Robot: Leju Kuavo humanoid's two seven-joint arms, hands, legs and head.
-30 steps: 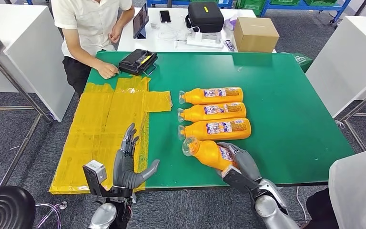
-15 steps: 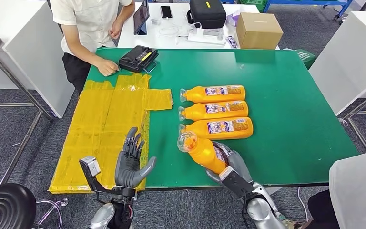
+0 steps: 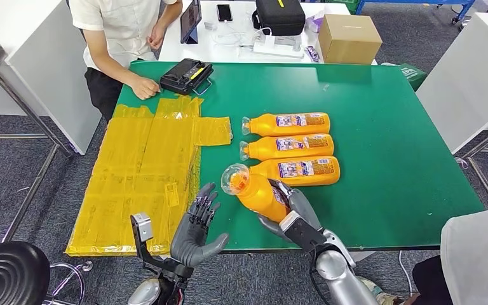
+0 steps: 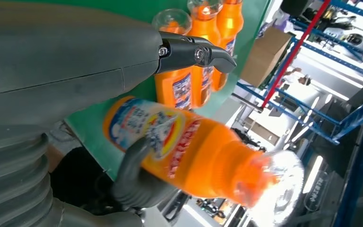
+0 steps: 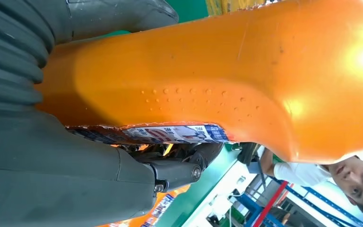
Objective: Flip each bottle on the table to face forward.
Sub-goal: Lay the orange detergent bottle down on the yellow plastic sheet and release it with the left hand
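Observation:
My right hand (image 3: 297, 213) grips an orange bottle (image 3: 254, 192) with a clear cap, lifted off the green table (image 3: 381, 127) and tilted, cap pointing up and to the left. The right wrist view shows its orange body (image 5: 227, 80) pressed against my palm, label edge under the fingers. My left hand (image 3: 197, 232) is open, fingers spread, just left of the held bottle and apart from it; its wrist view shows the held bottle (image 4: 189, 151) past the thumb. Three more orange bottles (image 3: 286, 124) (image 3: 289, 147) (image 3: 302, 169) lie in a row, labels up, caps to the left.
Yellow sheets (image 3: 146, 171) cover the table's left part. A black device (image 3: 186, 75) sits at the far left corner, near a seated person's hand (image 3: 143, 88). A cardboard box (image 3: 349, 38) stands on the white table behind. A person's white sleeve (image 3: 480, 254) is at the right front.
My right hand has lifted the bottle off the table and carried it left, tilting the cap upward. My left hand has moved right toward it. The camera has shifted a little.

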